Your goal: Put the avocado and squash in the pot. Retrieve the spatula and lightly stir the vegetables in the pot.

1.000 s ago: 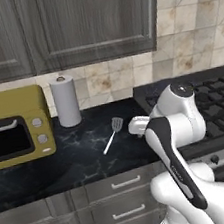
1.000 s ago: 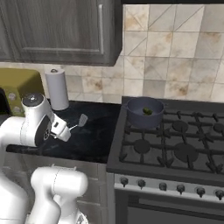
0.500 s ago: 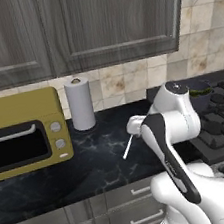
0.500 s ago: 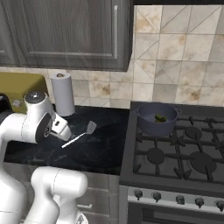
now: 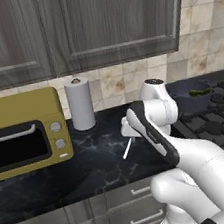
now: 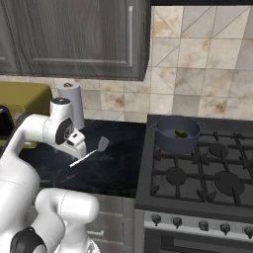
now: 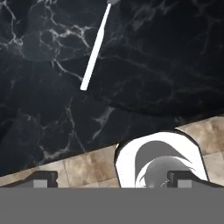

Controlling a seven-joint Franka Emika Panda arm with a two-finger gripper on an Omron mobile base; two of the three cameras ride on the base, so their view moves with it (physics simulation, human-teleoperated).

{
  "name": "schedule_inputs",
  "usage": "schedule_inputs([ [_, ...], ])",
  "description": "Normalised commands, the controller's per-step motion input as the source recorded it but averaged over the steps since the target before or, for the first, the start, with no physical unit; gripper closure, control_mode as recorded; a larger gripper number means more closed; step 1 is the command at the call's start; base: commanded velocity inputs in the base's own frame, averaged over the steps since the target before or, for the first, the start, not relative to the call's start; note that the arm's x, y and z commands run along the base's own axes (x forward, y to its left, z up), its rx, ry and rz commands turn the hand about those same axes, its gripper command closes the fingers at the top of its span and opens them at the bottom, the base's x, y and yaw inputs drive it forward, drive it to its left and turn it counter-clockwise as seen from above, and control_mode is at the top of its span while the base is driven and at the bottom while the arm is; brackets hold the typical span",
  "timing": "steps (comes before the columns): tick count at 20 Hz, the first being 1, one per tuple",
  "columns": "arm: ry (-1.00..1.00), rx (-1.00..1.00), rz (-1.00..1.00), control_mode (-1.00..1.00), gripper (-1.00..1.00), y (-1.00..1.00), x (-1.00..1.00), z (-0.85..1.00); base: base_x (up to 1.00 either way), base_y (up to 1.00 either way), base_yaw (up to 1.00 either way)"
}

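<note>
Vegetables apparently done with: pot (image 6: 177, 134) sitting on the rear left burner of the stove (image 6: 197, 173), right of centre in the right base view, with a green-and-yellow bit showing inside, probably squash (image 6: 181, 133); too small to separate avocado from squash; in the left base view, same pot (image 5: 193, 97) at the right edge, a green sliver (image 5: 200, 91) over its rim. Judged step: fetching the spatula, stirring not yet begun.

Spatula (image 6: 90, 151) lying flat on the dark marbled counter (image 6: 113, 168), centre-left of the right base view, slotted head toward the stove, pale handle running down-left; in the left base view only the handle (image 5: 128, 148) clear, near the middle of the frame, the head hidden behind the arm; in the hand view the handle (image 7: 95, 50) slanting from the top centre down toward the left, free on the stone, untouched.

Gripper (image 7: 112, 179) at the bottom of the hand view, jaws spread wide, nothing between them; fingertips (image 7: 41, 178) well short of the handle.

Next move, by judgement: bringing the hand over the handle, turning the wrist so the jaws straddle it crosswise, lowering almost to the counter, then closing; thin and flat, so easily nudged aside or missed by a high approach.
</note>
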Motion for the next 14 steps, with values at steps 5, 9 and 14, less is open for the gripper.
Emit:
schedule_inputs([
  [5,-0.01,0.00,0.00,-1.00,-1.00,0.03,0.14,-0.57,0.00,0.00,0.00],
  [9,0.00,0.00,-0.01,-1.00,-1.00,0.05,0.20,-0.30,0.00,0.00,0.00],
  [14,0.12,-0.02,0.00,-1.00,-1.00,0.14,0.53,-0.18,0.00,0.00,0.00],
])
